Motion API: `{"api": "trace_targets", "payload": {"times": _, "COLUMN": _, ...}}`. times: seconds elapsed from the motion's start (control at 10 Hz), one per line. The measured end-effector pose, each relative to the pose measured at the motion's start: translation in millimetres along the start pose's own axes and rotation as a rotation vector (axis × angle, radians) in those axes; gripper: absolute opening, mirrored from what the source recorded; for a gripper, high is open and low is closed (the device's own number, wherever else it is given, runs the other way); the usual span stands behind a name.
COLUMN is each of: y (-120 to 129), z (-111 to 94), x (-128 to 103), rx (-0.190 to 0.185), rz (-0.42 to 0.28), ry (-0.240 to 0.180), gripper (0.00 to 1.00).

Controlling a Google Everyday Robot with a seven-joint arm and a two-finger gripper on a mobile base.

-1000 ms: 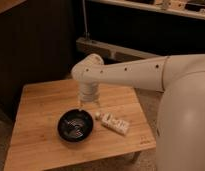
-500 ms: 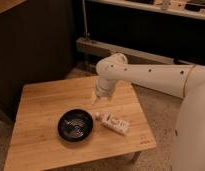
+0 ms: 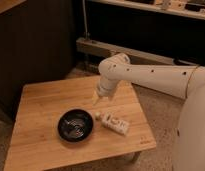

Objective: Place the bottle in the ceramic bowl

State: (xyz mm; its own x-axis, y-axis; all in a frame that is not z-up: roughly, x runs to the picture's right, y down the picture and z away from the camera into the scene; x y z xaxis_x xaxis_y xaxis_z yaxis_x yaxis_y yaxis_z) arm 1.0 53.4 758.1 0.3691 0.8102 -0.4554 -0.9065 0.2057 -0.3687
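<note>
Reach is short: the gripper (image 3: 98, 101), part open and empty, hangs mid-frame just above the small white oblong bottle (image 3: 115, 123), lying on the pale wooden surface (image 3: 41, 100), cap toward the glossy black ceramic bowl (image 3: 61, 127) lower left.

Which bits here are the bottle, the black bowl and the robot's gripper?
bottle (image 3: 116, 124): camera view, its labelled side.
ceramic bowl (image 3: 75, 125): camera view, bare inside.
gripper (image 3: 97, 102): camera view, its tip, above the bottle's cap.

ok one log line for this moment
bottle: lying on table beside bowl, not in it | gripper: over table behind bottle, apart from it | task: not done
</note>
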Motion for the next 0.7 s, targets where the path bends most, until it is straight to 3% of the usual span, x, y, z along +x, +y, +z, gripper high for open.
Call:
{"api": "trace_targets", "payload": {"times": 0.2, "y": -4, "z": 9, "x": 10, "rx": 0.017, "rz": -0.015, "ry": -0.006, "gripper": 0.65}}
{"api": "trace_targets", "payload": {"times": 0.3, "y": -18, "z": 20, "x": 27, "rx": 0.022, "rz": -0.040, "ry": -0.017, "gripper": 0.65}}
{"api": "trace_targets", "payload": {"times": 0.7, "y": -33, "z": 43, "x": 51, "rx": -0.018, "rz": -0.108, "ry": -0.034, "gripper": 0.65}}
